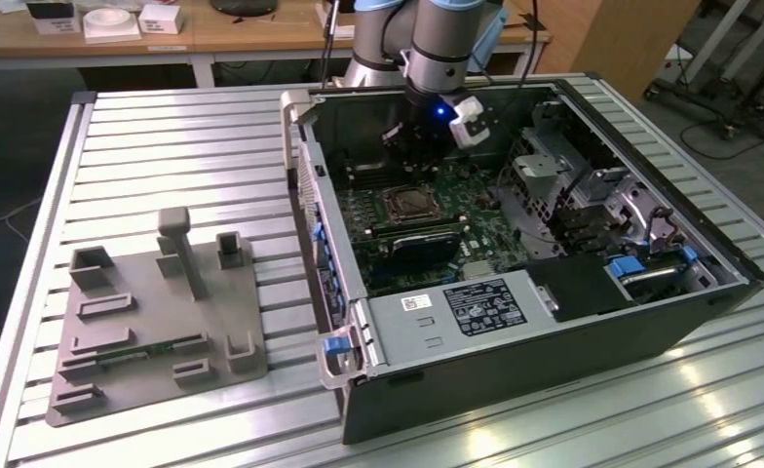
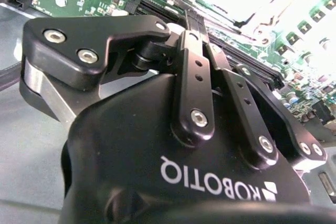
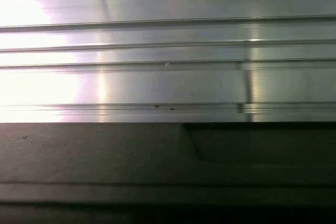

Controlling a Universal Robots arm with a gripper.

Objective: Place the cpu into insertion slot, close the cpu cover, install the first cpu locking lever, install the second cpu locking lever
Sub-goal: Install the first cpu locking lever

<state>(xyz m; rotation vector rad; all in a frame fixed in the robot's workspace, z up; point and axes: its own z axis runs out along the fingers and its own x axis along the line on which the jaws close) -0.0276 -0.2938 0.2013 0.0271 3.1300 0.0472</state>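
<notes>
- Gripper hangs inside the case, above the board, just behind the slot.
- Fingers look closed together; can't tell if anything's pinched.
- Best approach: descend square over the slot, keep clear of the case wall.
- Slot: silvery rim, dark centre, mid-board.

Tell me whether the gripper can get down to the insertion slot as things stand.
Probably yes: the gripper hangs inside the open computer case, just beyond the insertion slot, and nothing stands over the slot.
</notes>
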